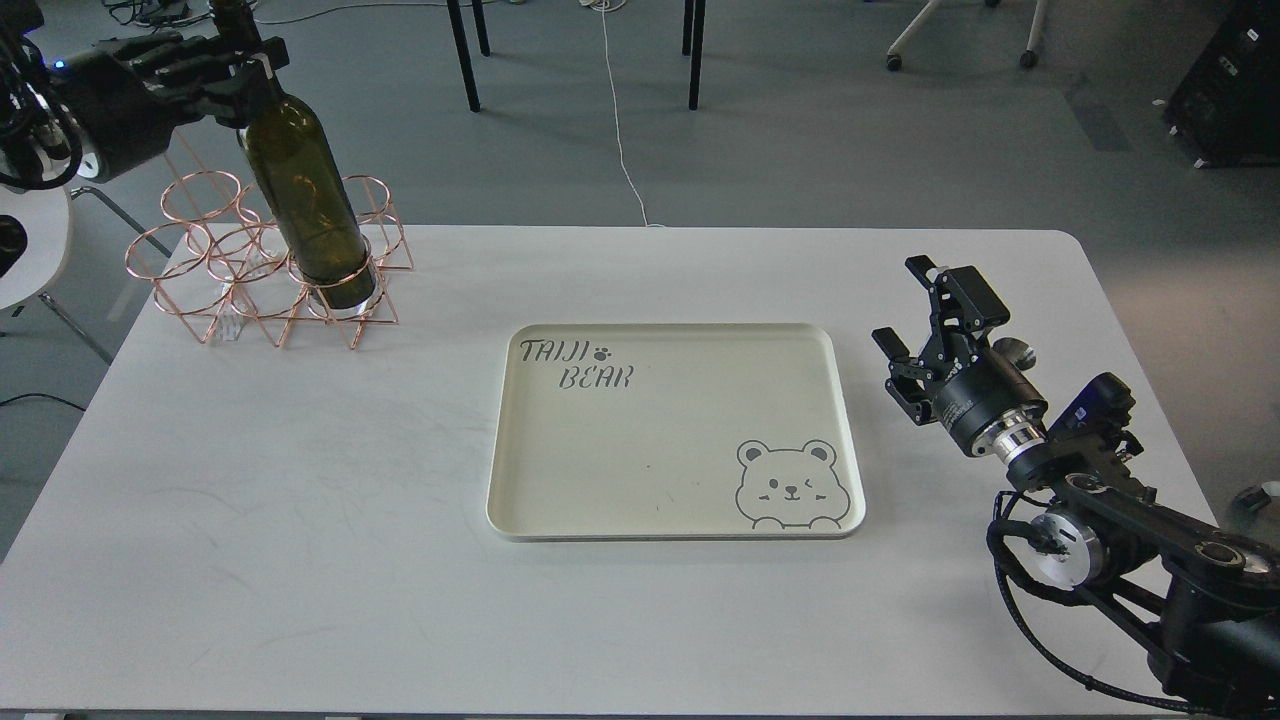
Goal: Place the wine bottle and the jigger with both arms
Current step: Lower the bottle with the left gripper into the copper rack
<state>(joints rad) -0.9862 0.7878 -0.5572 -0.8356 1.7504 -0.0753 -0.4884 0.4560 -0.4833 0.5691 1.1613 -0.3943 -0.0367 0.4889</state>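
The wine bottle point(305, 190), dark olive green, leans with its neck up and to the left. Its base sits in a front ring of a copper wire rack point(190, 245) at the table's far left. My left gripper point(248, 72) is shut on the bottle's neck at the shoulder. My right gripper point(900, 300) is open and empty, low over the table's right side, just right of the tray. A small shiny steel piece point(1019, 352) shows just behind its wrist, mostly hidden; I cannot tell whether it is the jigger.
A cream tray point(670, 329) printed with "TAIJI BEAR" and a bear lies empty in the middle of the white table point(300, 500). Chair legs and a cable are on the floor beyond the far edge.
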